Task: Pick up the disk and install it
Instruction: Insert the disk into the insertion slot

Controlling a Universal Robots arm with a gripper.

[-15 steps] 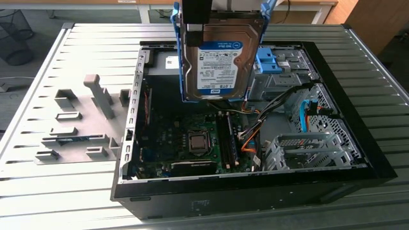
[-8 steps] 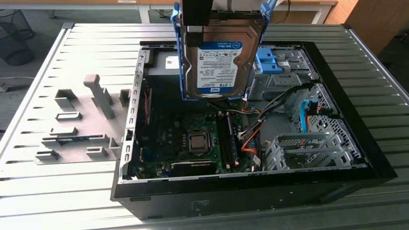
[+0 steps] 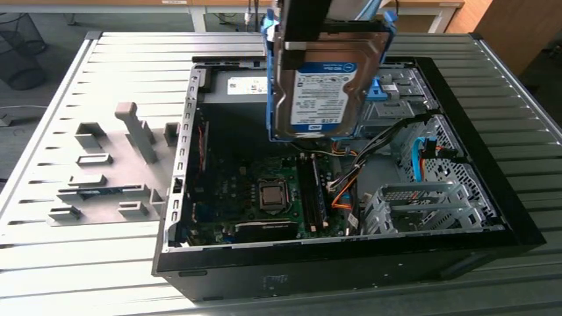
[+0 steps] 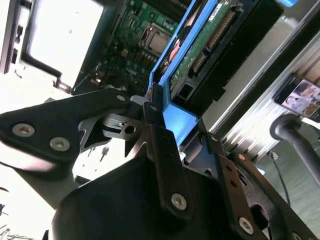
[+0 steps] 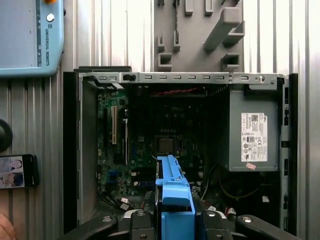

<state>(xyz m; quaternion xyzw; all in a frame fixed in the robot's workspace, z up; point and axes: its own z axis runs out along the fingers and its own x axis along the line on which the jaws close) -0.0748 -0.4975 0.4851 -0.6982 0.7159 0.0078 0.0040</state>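
Note:
The disk [image 3: 323,85] hangs on edge above the open computer case [image 3: 491,197], its white-and-blue label facing the exterior camera and its blue frame along its sides. My gripper [image 3: 307,33] is shut on the disk's upper end and holds it over the middle of the case, near the drive bay [image 3: 395,99]. In the second wrist view the fingers [image 4: 152,112] clamp the blue frame, with the disk's green circuit board [image 4: 200,47] beyond. In the first wrist view the blue frame [image 5: 172,185] sticks out between the fingers, over the motherboard [image 5: 150,145].
The case lies on a slatted metal table [image 3: 131,59]. Inside are a motherboard [image 3: 263,191], orange and black cables [image 3: 347,187] and a metal drive cage [image 3: 422,204]. A grey fixture [image 3: 114,164] with holders sits at the exterior view's left. A power supply [image 5: 252,135] fills one corner.

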